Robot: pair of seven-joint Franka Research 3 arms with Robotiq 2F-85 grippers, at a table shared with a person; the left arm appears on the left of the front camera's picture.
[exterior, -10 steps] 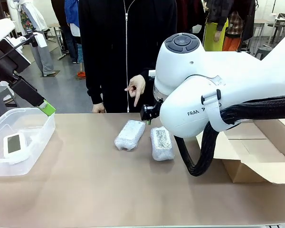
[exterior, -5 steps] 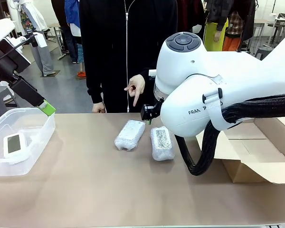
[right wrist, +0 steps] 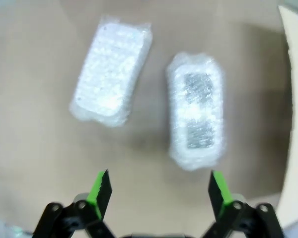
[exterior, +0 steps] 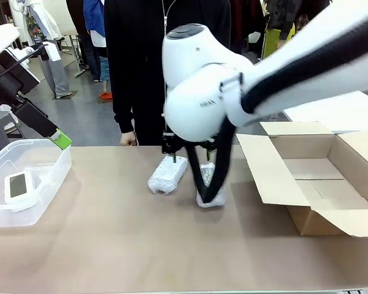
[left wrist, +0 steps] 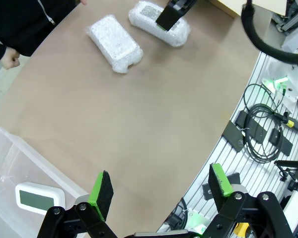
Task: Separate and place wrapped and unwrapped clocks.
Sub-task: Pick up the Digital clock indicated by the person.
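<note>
- Right gripper [right wrist: 160,184], jaws spread and empty, hung over the plain bundle [right wrist: 111,69] and the speckled bundle [right wrist: 196,109], well apart from the tub [exterior: 49,177].
- Left gripper [left wrist: 160,182], also spread, hovered by the tub; the bare clock [left wrist: 37,198] lay inside.

**Q:** Front view: what is obscured?
**A:** The right arm [exterior: 202,92] and its cable [exterior: 199,174] cover much of the speckled bundle [exterior: 210,176]. The plastic bin [exterior: 49,177] and the cardboard box [exterior: 319,217] run off the picture's edges.
**Q:** Right wrist view?
**A:** Somewhat blurred, but the wrap's texture can be made out.
</note>
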